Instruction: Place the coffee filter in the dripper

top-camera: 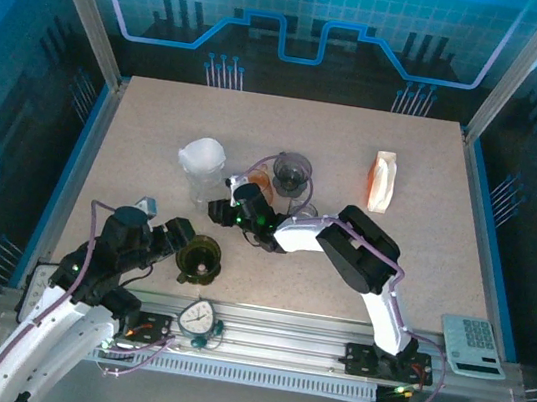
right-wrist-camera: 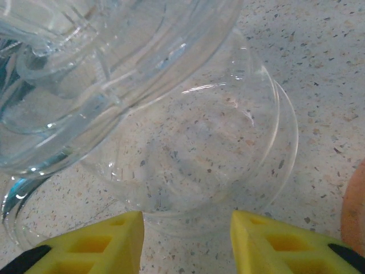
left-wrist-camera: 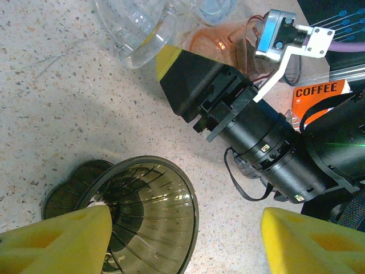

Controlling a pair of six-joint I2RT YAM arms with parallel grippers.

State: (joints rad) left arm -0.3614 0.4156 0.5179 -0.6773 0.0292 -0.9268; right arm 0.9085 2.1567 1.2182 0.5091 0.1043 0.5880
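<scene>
A dark olive ribbed dripper [top-camera: 201,258] lies on the table by my left gripper [top-camera: 180,236]. In the left wrist view the dripper [left-wrist-camera: 154,211] stands upright, mouth toward the camera, and my left gripper [left-wrist-camera: 185,242] stands wide open, its left pad [left-wrist-camera: 57,240] over the rim. A whitish cone [top-camera: 201,156] sits on top of a clear glass; whether it is a paper filter I cannot tell. My right gripper [top-camera: 220,210] reaches that glass. The right gripper [right-wrist-camera: 186,242] is open, with the clear glass vessel [right-wrist-camera: 199,148] just ahead of its fingertips.
An orange dripper [top-camera: 260,176] and a grey dripper [top-camera: 293,171] stand behind the right arm. An orange-and-white coffee pouch [top-camera: 383,181] lies back right, its label [left-wrist-camera: 316,94] also seen from the left wrist. A round dial [top-camera: 199,317] and a scale [top-camera: 472,345] sit near the front edge.
</scene>
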